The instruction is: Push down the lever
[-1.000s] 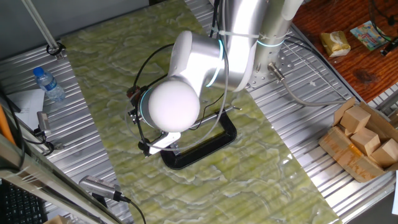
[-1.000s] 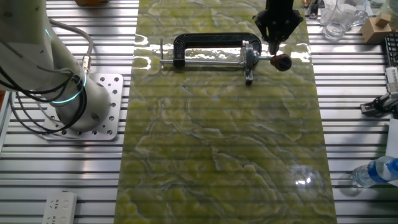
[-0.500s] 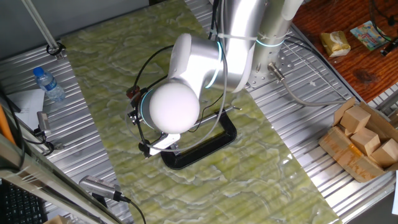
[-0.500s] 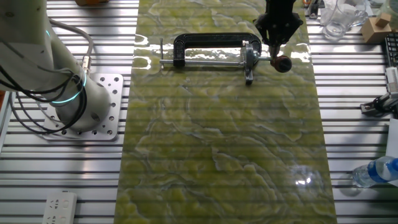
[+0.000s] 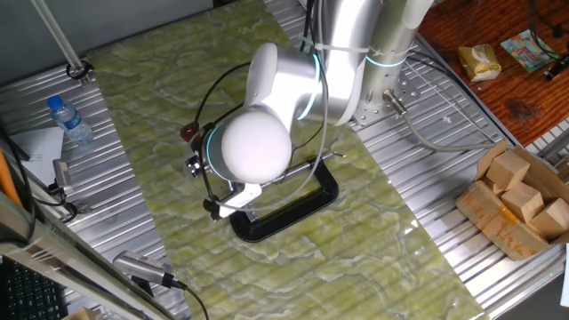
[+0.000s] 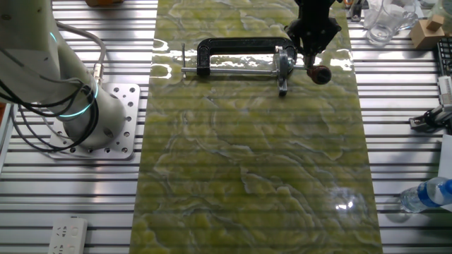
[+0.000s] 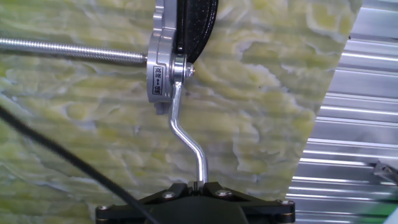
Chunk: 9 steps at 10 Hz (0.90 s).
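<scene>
The claw (image 6: 311,55), whose fingers are closed, has edged down onto the lever (image 7: 186,140) at the clamp's (image 6: 236,48) right end; its red knob (image 6: 322,74) sits slightly lower, so pushing seems underway.

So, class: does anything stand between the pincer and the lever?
Nothing visible does. In the hand view the lever runs with a bend down to the pincer with only green mat behind it. In the other fixed view the pincer sits right at the red knob.
</scene>
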Tool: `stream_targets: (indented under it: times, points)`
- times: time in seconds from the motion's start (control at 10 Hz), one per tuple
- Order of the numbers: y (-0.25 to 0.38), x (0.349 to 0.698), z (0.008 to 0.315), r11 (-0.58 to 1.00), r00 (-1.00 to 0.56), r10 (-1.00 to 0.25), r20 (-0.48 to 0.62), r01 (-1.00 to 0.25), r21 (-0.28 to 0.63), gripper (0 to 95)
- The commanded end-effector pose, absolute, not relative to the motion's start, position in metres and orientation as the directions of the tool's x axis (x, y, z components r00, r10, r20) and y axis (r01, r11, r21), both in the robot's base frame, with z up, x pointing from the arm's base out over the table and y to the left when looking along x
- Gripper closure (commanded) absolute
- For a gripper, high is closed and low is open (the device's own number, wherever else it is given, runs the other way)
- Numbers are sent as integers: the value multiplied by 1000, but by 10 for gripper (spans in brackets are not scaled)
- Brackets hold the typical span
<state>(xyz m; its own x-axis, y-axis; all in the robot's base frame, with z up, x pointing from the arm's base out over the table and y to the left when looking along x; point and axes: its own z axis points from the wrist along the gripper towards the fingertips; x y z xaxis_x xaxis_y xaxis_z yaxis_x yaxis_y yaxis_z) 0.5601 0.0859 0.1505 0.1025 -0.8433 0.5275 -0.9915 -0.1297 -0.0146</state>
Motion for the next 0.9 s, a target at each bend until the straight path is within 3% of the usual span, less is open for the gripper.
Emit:
stream_targets:
  times: [0.1, 0.9]
  points:
    - [84, 559, 149, -133, 101, -844, 527, -991, -23, 950]
    - [81, 560, 134, -132, 86, -853, 515, -990, -53, 950]
